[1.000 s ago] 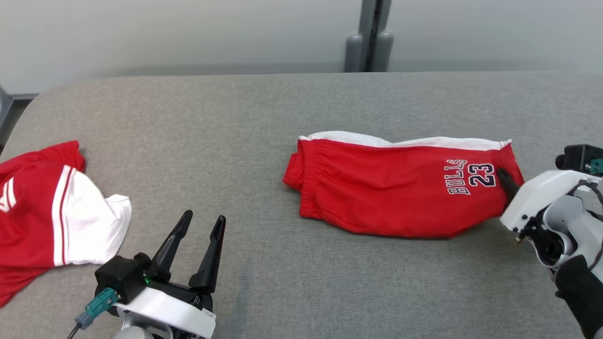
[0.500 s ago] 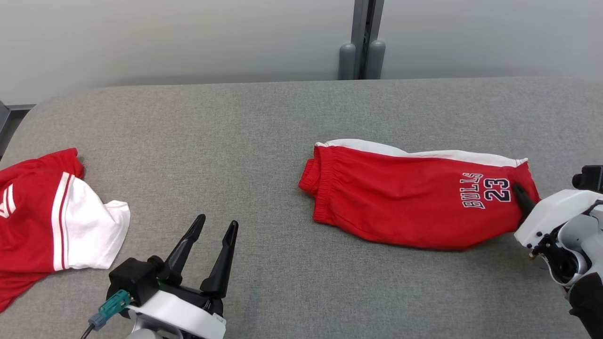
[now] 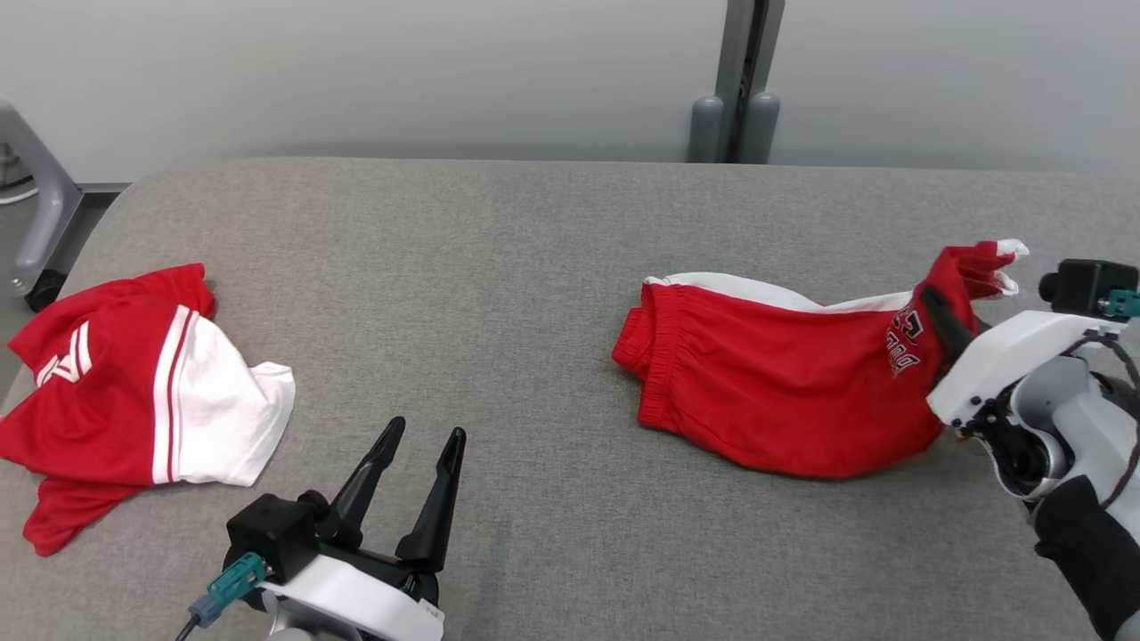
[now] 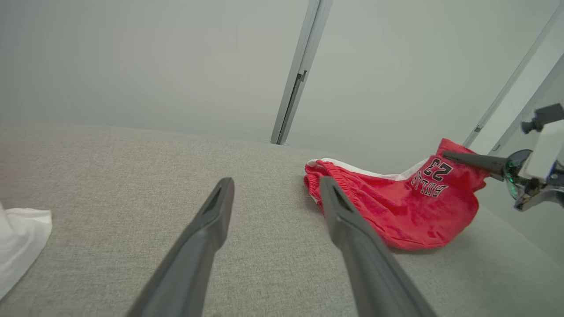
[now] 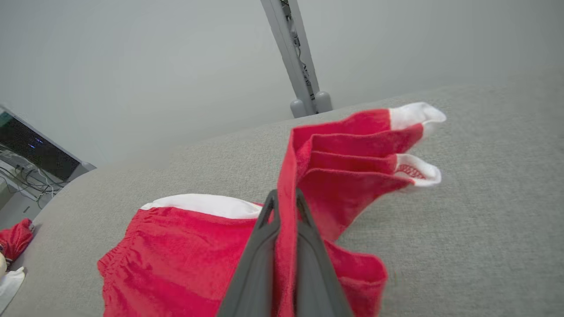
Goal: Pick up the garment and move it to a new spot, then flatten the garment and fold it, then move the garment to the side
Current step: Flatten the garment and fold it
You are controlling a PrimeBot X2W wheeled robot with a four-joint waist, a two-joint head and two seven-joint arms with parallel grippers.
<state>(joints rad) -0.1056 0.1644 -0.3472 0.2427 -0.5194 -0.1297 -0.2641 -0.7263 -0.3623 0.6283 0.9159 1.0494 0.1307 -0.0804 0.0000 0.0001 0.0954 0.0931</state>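
Head view had my right tool at the far right of the worktop, closed tight on the leg end of the red shorts. That end stood up off the grey cloth, its white-tipped hems fanned out past the grip, with part of the dark lettering creased beside it. The waistband end and the middle of the shorts lay on the worktop, right of centre, a white stripe along the far edge. Right wrist view showed both fingers pressed together with a fold of red fabric pinched between them. My left tool hovered low at the near left, spread wide, holding nothing, well apart from the shorts. A red and white jersey lay crumpled at the left edge of the worktop.
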